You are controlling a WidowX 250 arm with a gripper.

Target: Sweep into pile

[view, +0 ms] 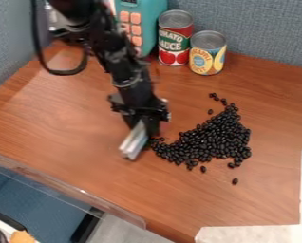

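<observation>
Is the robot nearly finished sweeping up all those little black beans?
Mostly, I think. Done: most beans lie in one patch. In hand: the tool holds a silvery bar beside them. Left: a few stray beans in front and a straggly trail behind.

Can't sharply trace the blurred tool [134, 140]; see arm [123, 64] and teal keypad [156, 21] cut off up top, white sheet [249, 234] cut off lower right.

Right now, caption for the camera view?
Black gripper with a silvery tool beside spread black beans; two cans stand behind.
</observation>
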